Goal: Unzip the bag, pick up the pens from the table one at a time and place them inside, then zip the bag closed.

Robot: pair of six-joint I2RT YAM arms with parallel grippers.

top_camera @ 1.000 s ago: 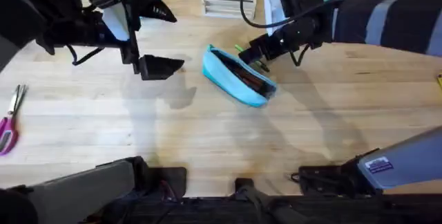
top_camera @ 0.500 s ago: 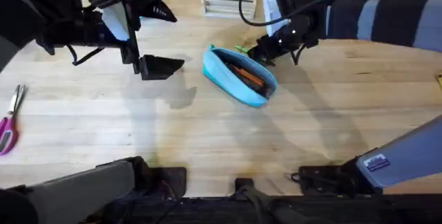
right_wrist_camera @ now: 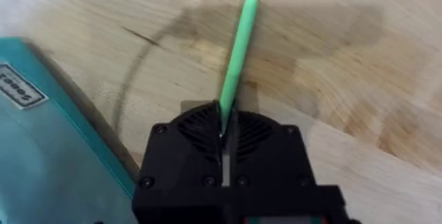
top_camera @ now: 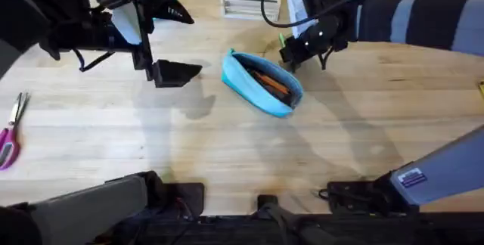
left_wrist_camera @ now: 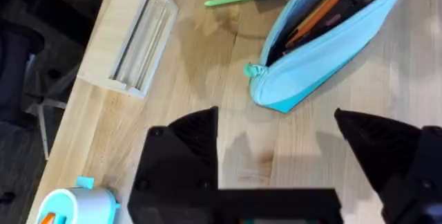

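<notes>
Now green pen (right_wrist_camera: 238,51) within right end effector (right_wrist_camera: 224,124).

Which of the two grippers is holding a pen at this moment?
The right gripper, shut on the green pen beside the bag; the left gripper is open and empty.

Right gripper (right_wrist_camera: 225,135): black fingers pressed together, pinching one end of the green pen (right_wrist_camera: 237,54). Pen sticks out straight from the fingertips, its rounded free end away from the gripper, over the table (right_wrist_camera: 331,65). Pen's shadow falls on the wood beside it. Light blue bag (right_wrist_camera: 48,148) just beside the gripper, small white label on its fabric
</notes>
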